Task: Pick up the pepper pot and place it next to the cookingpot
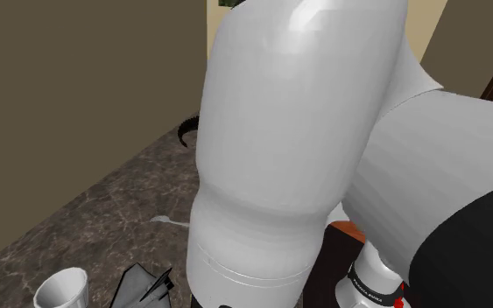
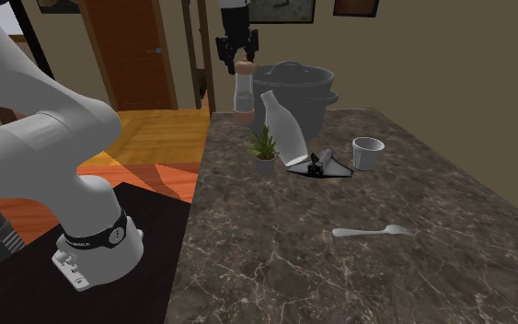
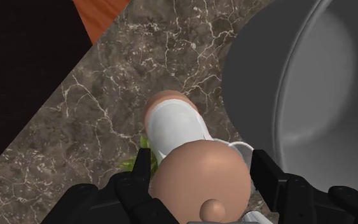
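The pepper pot (image 2: 243, 90) has a white body and a rounded brown top. It is held upright in the air above the dark marble counter (image 2: 275, 267), right beside the grey lidded cookingpot (image 2: 295, 92). My gripper (image 2: 237, 51) holds it from above. In the wrist view the gripper (image 3: 201, 173) is shut on the pepper pot (image 3: 177, 124): both black fingers (image 3: 140, 175) press against its brown top, and the cookingpot (image 3: 311, 95) curves close by. The base does not touch the counter.
A small potted plant (image 2: 264, 147), a tilted white bottle (image 2: 282, 127) on a black triangular tray (image 2: 321, 168) and a white cup (image 2: 367, 154) stand in front of the cookingpot. A fork (image 2: 374, 231) lies nearer. My white arm (image 1: 297, 149) looms large in the shoulder view.
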`<control>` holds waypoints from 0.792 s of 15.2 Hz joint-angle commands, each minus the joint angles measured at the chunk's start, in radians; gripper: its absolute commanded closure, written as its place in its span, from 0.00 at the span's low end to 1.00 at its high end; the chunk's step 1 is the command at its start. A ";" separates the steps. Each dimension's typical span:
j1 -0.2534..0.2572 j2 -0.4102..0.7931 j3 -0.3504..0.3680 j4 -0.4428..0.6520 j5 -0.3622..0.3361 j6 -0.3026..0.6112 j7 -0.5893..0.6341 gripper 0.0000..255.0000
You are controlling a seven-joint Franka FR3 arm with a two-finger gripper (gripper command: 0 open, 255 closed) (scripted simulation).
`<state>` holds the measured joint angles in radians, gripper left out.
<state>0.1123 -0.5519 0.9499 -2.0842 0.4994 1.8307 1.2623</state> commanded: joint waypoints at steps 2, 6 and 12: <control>0.003 -0.002 0.014 -0.038 0.010 0.038 -0.006 1.00; 0.003 0.001 0.036 -0.084 0.023 0.090 -0.012 1.00; -0.003 0.014 0.077 -0.147 0.039 0.170 -0.019 1.00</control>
<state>0.1114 -0.5410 1.0189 -2.2233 0.5363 1.9876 1.2428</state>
